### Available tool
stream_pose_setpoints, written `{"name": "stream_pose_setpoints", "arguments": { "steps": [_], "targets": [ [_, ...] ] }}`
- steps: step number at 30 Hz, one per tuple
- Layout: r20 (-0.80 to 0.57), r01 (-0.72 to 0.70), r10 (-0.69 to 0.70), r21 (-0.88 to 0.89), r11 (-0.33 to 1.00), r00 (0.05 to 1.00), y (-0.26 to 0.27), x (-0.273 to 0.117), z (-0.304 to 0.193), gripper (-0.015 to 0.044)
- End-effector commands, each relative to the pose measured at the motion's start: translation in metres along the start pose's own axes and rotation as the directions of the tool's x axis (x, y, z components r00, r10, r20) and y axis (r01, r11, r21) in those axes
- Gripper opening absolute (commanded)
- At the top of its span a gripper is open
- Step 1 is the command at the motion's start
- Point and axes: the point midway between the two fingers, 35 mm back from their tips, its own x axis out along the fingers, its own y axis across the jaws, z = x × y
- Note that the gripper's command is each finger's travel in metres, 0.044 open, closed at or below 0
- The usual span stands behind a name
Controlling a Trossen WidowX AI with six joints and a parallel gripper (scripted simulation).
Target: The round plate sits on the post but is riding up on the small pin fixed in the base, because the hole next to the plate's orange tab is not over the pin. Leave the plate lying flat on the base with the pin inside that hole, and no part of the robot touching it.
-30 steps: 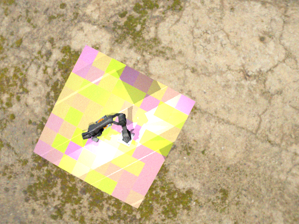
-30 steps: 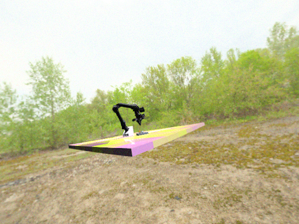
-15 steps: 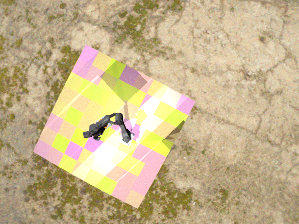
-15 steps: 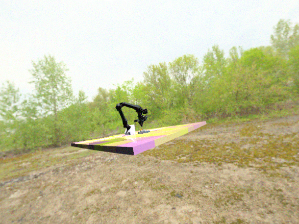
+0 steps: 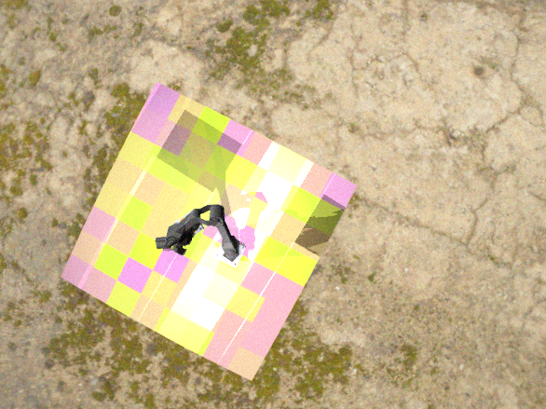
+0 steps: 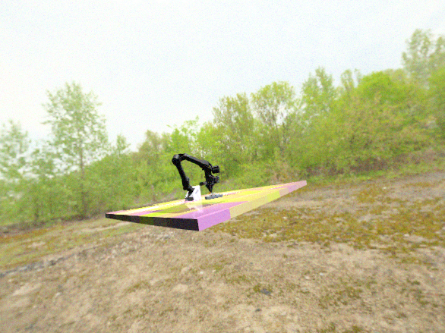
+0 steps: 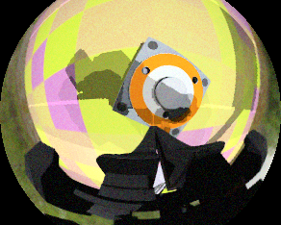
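Observation:
The grey square base [image 7: 127, 97] [image 6: 215, 196] lies on the patchwork table. In the wrist view the round plate [image 7: 137, 92] has an orange outer ring and a white inner ring around the grey post [image 7: 167, 92]. Several dark holes show in the ring; one near the upper left has a light spot inside. I cannot tell the pin from these holes, nor how far the plate tilts. The tab is not distinct. My gripper [image 7: 153, 128] [image 6: 210, 192] is shut and empty, pointing down, its tips beside the plate's near rim. Contact is unclear. In the top view the arm mostly hides base and plate.
The patchwork table [image 5: 233, 344] [image 6: 266, 193] carries the arm's white mount [image 5: 237, 261] [image 6: 195, 193], close to the base. The black arm [image 5: 216, 213] [image 6: 197, 161] arches over to the base. Shadows fall beside the base in the wrist view.

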Motion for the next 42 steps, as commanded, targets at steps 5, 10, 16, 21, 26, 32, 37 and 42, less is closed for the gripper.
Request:
{"name": "stream_pose_setpoints", "arguments": {
  "steps": [5,10,16,21,26,32,37,42],
  "targets": [
    [-0.005,0.007,-0.007,-0.007,1.000,1.000,-0.010,0.003,-0.008,0.0000],
    [-0.005,0.008,-0.008,-0.007,1.000,1.000,-0.015,0.003,-0.009,0.0000],
    [-0.005,0.008,-0.008,-0.007,1.000,1.000,-0.020,0.003,-0.009,0.0000],
    [-0.005,0.008,-0.008,-0.007,1.000,1.000,-0.025,0.003,-0.010,0.0000],
    [-0.005,0.009,-0.009,-0.007,1.000,1.000,-0.032,0.003,-0.009,0.0000],
    [-0.005,0.009,-0.009,-0.007,1.000,1.000,-0.040,0.002,-0.007,0.0000],
    [-0.005,0.009,-0.009,-0.007,1.000,1.000,-0.048,0.002,-0.003,0.0000],
    [-0.005,0.010,-0.010,-0.006,1.000,1.000,-0.053,0.001,0.003,0.0000]
  ]
}}
